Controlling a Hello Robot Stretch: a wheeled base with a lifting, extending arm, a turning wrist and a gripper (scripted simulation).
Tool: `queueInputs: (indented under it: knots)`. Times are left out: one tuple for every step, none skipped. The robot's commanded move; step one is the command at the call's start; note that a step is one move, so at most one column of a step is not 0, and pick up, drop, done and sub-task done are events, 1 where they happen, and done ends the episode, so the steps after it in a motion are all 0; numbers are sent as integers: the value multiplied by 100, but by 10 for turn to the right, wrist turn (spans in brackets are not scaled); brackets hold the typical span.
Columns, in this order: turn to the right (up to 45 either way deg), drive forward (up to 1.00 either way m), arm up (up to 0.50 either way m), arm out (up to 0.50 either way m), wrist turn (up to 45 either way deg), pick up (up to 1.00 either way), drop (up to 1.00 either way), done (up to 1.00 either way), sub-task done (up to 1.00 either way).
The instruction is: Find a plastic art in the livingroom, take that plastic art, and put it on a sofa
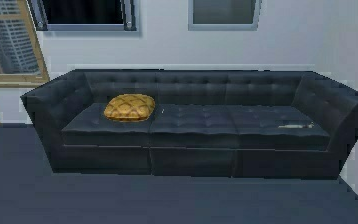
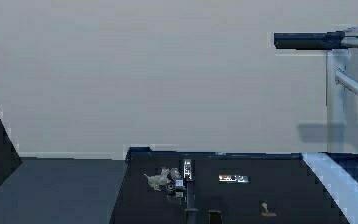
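A long dark tufted sofa (image 1: 197, 120) stands against the pale wall in the forward view, with a yellow cushion (image 1: 129, 108) on its left seat. In the arm side view the dark arm bar (image 2: 188, 200) rises from the bottom edge over a dark flat surface (image 2: 287, 195). The gripper (image 2: 173, 181) sits at the bar's far end. A small pale, irregular thing (image 2: 155, 180) lies at the gripper's left, over that dark surface. I cannot tell whether the gripper holds it.
Two windows (image 1: 82, 14) are set in the wall above the sofa, and a wood-framed window is at the left. A small tan item (image 2: 266, 209) lies on the dark surface. A white frame with a dark top bar (image 2: 317, 40) stands at the arm side view's right.
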Motion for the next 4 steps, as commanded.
queueInputs:
  knots:
    - [0,0,50,0,0,0,0,0,0]
    - [0,0,8,0,0,0,0,0,0]
    - [0,0,0,0,-450,0,0,0,0]
    - [0,0,0,0,-450,0,0,0,0]
